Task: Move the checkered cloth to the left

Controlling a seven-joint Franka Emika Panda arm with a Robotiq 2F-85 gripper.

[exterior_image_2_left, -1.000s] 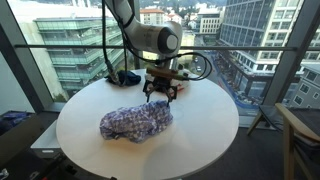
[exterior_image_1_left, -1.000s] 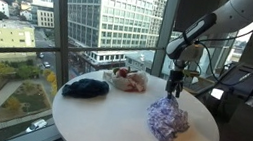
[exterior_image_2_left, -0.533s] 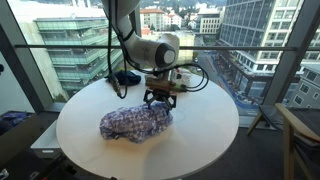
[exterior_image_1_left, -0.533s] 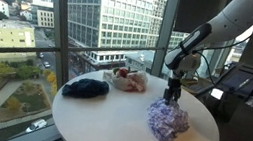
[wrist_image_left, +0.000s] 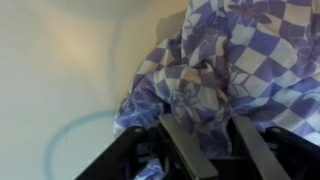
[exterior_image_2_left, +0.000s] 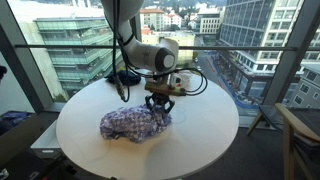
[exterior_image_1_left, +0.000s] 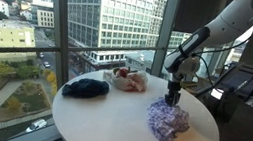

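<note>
The checkered cloth (exterior_image_1_left: 168,120) (exterior_image_2_left: 135,123) lies crumpled on the round white table (exterior_image_1_left: 108,128), blue and white with a flower print. My gripper (exterior_image_1_left: 171,103) (exterior_image_2_left: 159,113) points straight down into the cloth's edge on the side away from the table's front. In the wrist view a fold of the checkered cloth (wrist_image_left: 220,70) fills the gap between my two dark fingers (wrist_image_left: 185,150). The gripper (wrist_image_left: 212,140) has its jaws drawn in against that fold from both sides.
A dark blue cloth (exterior_image_1_left: 85,88) (exterior_image_2_left: 125,77) and a white and red cloth (exterior_image_1_left: 128,79) lie near the window side of the table. Glass windows stand close behind the table. A faint blue ring mark (wrist_image_left: 75,140) shows on the tabletop beside the cloth.
The gripper has come down onto the checkered cloth, and its jaws have drawn in from wide open around a fold of it. The cloth itself has not moved.
</note>
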